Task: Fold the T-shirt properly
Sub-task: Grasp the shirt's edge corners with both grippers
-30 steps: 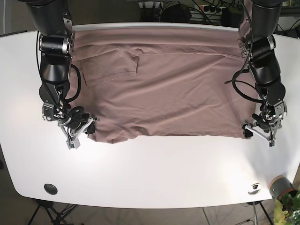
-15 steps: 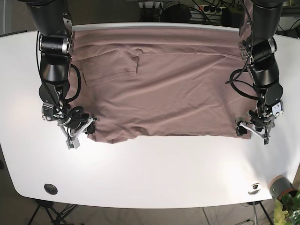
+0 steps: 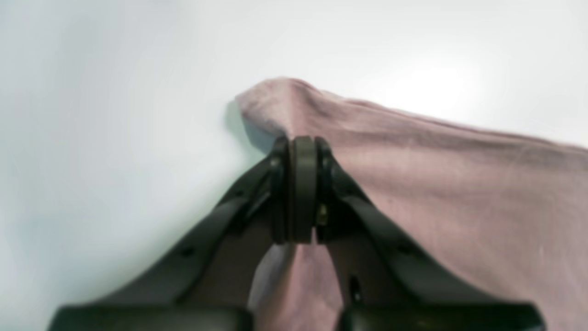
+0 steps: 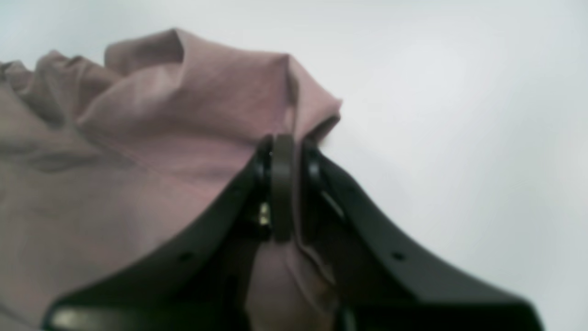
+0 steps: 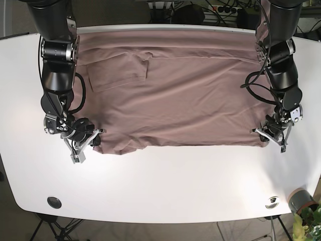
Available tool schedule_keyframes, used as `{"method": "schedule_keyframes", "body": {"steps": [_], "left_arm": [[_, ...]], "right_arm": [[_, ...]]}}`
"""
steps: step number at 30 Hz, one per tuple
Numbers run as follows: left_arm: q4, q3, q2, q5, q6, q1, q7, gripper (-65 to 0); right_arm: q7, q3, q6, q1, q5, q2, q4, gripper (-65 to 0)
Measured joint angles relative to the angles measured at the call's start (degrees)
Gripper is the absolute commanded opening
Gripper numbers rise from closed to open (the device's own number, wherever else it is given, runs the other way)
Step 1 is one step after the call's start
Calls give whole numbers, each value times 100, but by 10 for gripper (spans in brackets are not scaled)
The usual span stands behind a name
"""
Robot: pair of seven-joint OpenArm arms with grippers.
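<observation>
A mauve T-shirt [image 5: 175,95] lies spread across the white table [image 5: 165,186], one sleeve folded over at the upper left. My left gripper [image 5: 264,136] is shut on the shirt's near right corner [image 3: 275,105]; its jaws are pressed together with cloth between them [image 3: 301,184]. My right gripper [image 5: 92,143] is shut on the near left corner, which bunches up in the right wrist view [image 4: 220,101], with the jaws closed on the fabric [image 4: 280,184].
A round black fitting [image 5: 53,202] and a silver one [image 5: 272,202] sit in the table near its front edge. A grey pot with a plant [image 5: 302,203] stands beyond the front right corner. Cables lie behind the far edge.
My left gripper has moved in from the right onto the shirt's near right corner and closed on it. My right gripper has shifted slightly with the left corner, still closed.
</observation>
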Motion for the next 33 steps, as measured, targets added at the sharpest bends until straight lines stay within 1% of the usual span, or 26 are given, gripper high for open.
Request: {"method": "schedule_keyframes", "body": {"steps": [2, 3, 5, 7, 10, 11, 14, 17, 20, 22, 24, 26, 27, 28, 30, 33], "left_arm": [[310, 2, 15, 24, -15, 140, 140, -650], [511, 2, 22, 15, -15, 197, 142, -650], [870, -9, 24, -9, -33, 299, 236, -650], [1215, -20, 61, 2, -28, 361, 448, -650], [1749, -39, 208, 22, 7, 498, 608, -650], [1891, -66, 243, -7, -28, 564, 638, -650], [2470, -289, 367, -37, -66, 765, 946, -650], [2824, -442, 407, 28, -37, 885, 1239, -650], [3029, -448, 411, 35, -350, 940, 1368, -650], [3051, -433, 444, 9, -452, 946, 1366, -650], [3018, -431, 466, -2, -479, 964, 1368, -650], [2977, -428, 459, 2, -485, 999, 1375, -650], [2975, -433, 446, 7, -485, 1016, 1375, -650], [2975, -435, 439, 26, -483, 1032, 1375, -650], [2975, -439, 424, 24, -483, 1060, 1370, -650], [2955, -437, 435, 22, -485, 1088, 1375, -650]], "right_arm": [[-42, 9, 4, 7, 37, 9, 66, -626], [-157, 7, 7, -11, 31, 17, 195, -626], [-334, 7, 11, -72, 44, 68, 538, -626], [-505, 9, 24, -79, 33, 133, 885, -626], [-678, 28, -17, -127, 37, 190, 1375, -626], [-741, 35, -15, -160, 52, 192, 1499, -626], [-1130, 79, -11, -345, 52, 170, 2103, -626], [-1403, 341, 17, -529, 44, 122, 2608, -626], [-1534, 428, 0, -645, -2, 157, 2959, -623], [-1526, 433, 7, -651, 4, 170, 2986, -604], [-1427, 444, 9, -599, 20, 160, 2747, -536], [-1233, 424, 0, -544, -9, 153, 2352, -407], [-1178, 420, -24, -509, -31, 136, 2159, -363], [-1058, 417, 2, -476, -24, 131, 1978, -317], [-684, 422, 4, -387, 2, 105, 1572, -216], [-4, 411, 4, -175, 2, 103, 866, -152]]}}
